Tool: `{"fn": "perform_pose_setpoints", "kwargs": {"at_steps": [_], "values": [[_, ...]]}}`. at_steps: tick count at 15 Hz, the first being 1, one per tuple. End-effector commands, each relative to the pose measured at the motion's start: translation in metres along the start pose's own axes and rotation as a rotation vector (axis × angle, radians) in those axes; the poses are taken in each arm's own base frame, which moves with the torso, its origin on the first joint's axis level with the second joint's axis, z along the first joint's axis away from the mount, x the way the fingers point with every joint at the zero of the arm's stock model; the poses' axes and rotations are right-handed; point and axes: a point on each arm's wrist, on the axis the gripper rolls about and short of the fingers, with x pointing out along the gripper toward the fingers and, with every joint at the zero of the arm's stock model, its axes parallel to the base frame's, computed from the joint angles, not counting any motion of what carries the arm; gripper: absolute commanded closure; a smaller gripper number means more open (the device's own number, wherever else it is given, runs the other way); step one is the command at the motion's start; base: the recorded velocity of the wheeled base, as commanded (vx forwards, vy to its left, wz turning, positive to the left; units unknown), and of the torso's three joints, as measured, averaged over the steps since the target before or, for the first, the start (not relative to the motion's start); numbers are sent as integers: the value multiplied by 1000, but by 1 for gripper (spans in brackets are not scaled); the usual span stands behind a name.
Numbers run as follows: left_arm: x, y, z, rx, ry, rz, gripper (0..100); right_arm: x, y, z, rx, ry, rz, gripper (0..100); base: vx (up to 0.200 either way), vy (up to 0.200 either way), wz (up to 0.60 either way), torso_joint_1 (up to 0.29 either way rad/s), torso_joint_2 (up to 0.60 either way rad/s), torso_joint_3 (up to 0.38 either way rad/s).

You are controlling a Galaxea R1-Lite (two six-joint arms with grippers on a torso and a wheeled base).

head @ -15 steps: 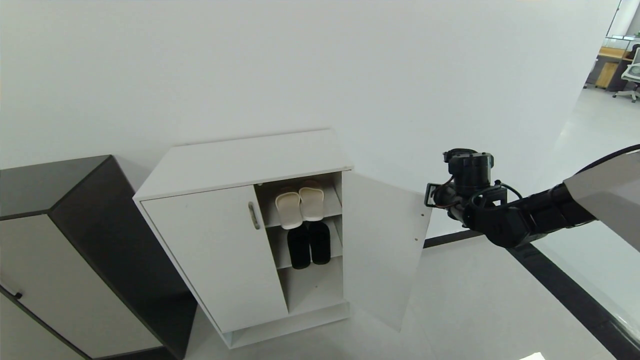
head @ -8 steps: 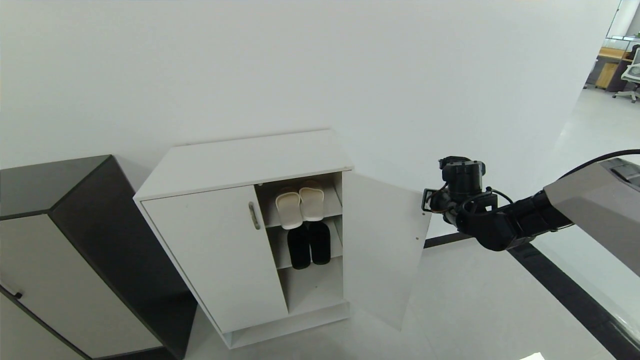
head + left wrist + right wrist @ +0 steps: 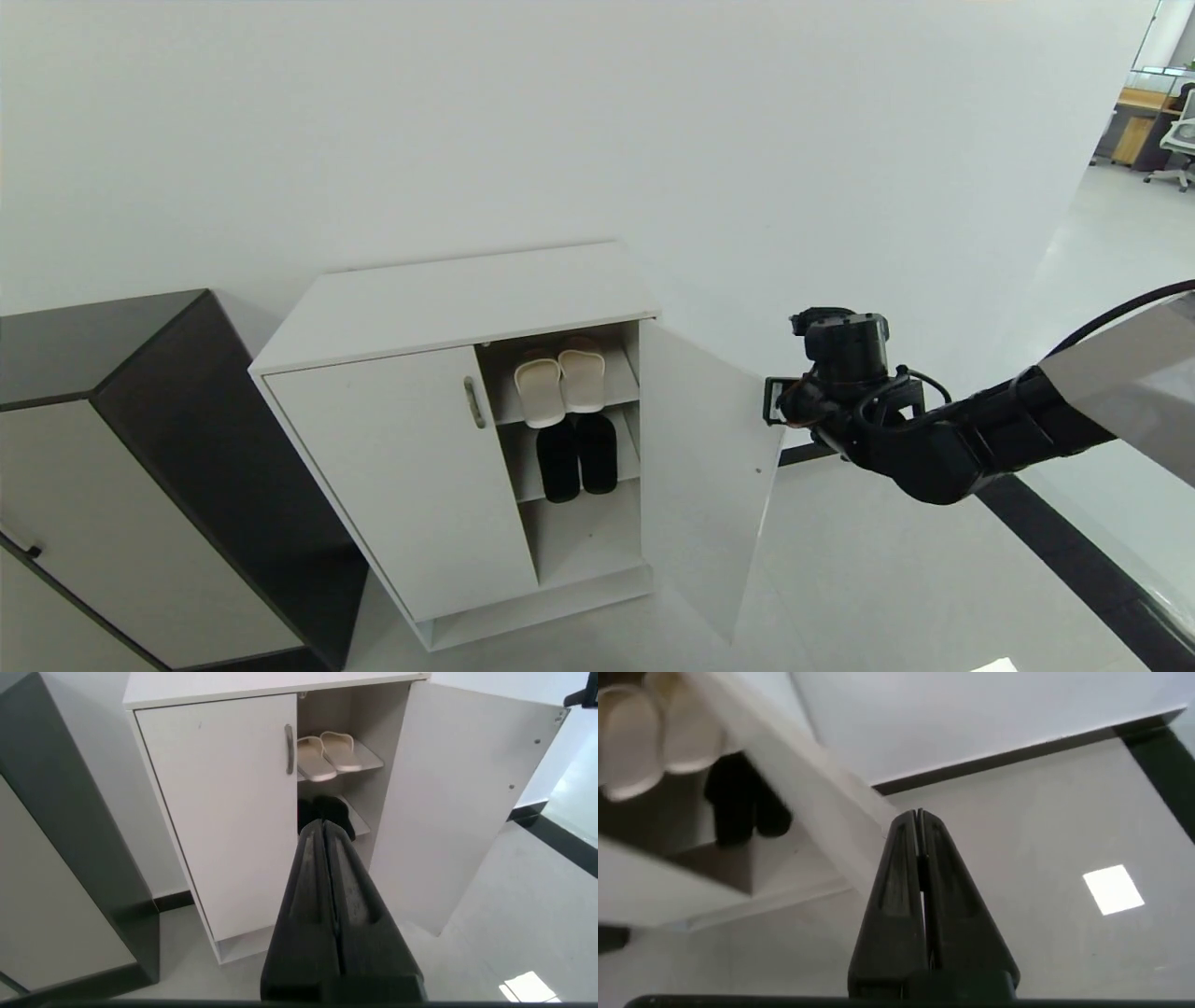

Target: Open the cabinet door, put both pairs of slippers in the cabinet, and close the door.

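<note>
- Right gripper (image 3: pixel 775 403) is sitting against the top outer corner of the open right cabinet door (image 3: pixel 709 467), fingers pressed together and gripping nothing.
- Left gripper (image 3: pixel 322 831) is hanging in front of the white cabinet (image 3: pixel 448 299), fingers also closed and empty.
- Cream slippers (image 3: pixel 560 381) are lying on the top shelf, overhanging its front edge.
- Black slippers (image 3: pixel 579 457) are lying on the middle shelf.

The left gripper (image 3: pixel 322 826) hides much of the black slippers (image 3: pixel 340 812); the dark cabinet (image 3: pixel 187 439) runs off the head view's edge.

Smooth matt white cabinet (image 3: pixel 448 299), metal handle (image 3: pixel 474 402)
</note>
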Motion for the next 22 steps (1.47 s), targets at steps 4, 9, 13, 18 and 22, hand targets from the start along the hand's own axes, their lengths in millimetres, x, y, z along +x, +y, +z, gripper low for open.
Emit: {"fn": "perform_pose_setpoints", "kwargs": {"at_steps": [4,9,13,18,22], "values": [[0,0,0,0,0,1,100,-54,21,5,-33,-11,106,100,0,0,0,0,0,0],[0,0,0,0,0,-1,100,-38,21,-17,-42,73,196,100,0,0,0,0,0,0],[0,0,0,0,0,1,100,-18,37,-46,-45,53,228,100,0,0,0,0,0,0],[0,0,0,0,0,-1,100,-49,31,-29,-35,9,325,100,0,0,0,0,0,0],[0,0,0,0,1,-1,100,-83,22,-5,-77,-60,351,100,0,0,0,0,0,0]]}}
